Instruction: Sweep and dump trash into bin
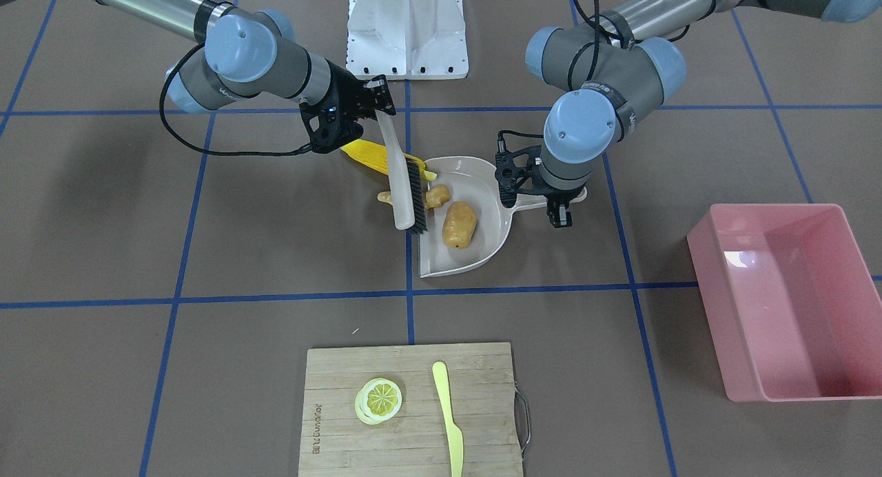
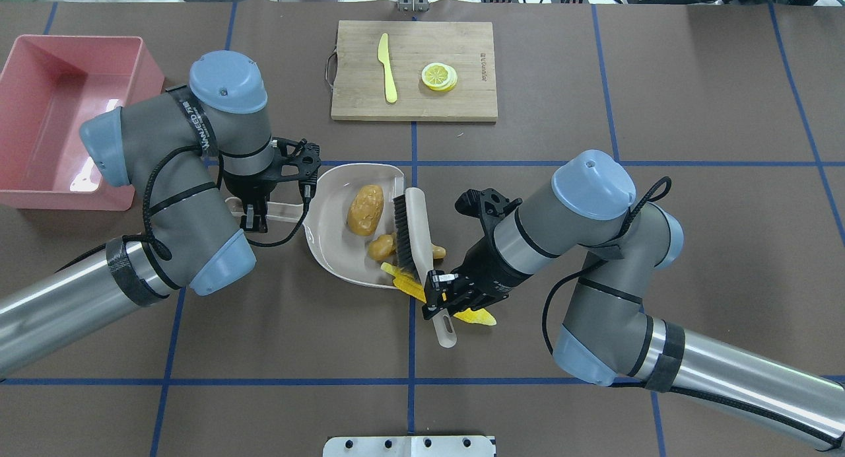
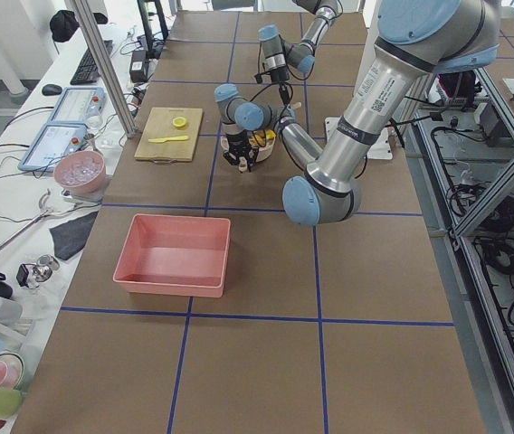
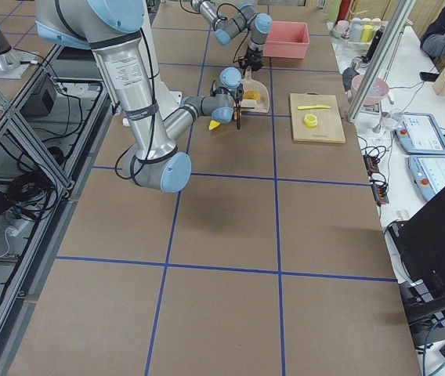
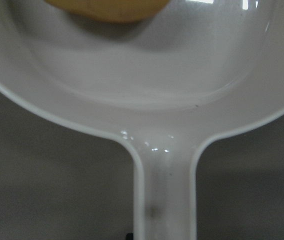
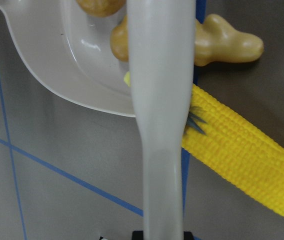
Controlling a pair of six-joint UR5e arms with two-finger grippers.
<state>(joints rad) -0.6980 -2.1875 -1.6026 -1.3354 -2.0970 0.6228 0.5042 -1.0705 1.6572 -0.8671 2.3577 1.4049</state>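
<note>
While our left gripper is pinching the long handle of the beige dustpan, with its fingers closed on the handle from both sides, we are holding the pan flat on the brown table. Its open mouth is facing our right arm. Our right gripper is clamping the pale handle of the brush near its end. We are laying the brush head across the mouth of the pan, with the dark bristles turned into it.

The brown potato is lying fully inside the dustpan, just beside the bristles and not touching them. The knobbly ginger root is lying under the brush: one lobe is sitting inside the pan, and the other end is sticking out on the table, on the side away from the pan. The yellow corn cob is lying on the table, passing under the brush handle. Its tip is resting on the rim of the pan, and the bristles are touching it.

The pink bin is standing upright on the table on our left side, well apart from the dustpan. On the operators' side, a wooden cutting board is carrying a lemon slice and a yellow knife, which are not touching.
</note>
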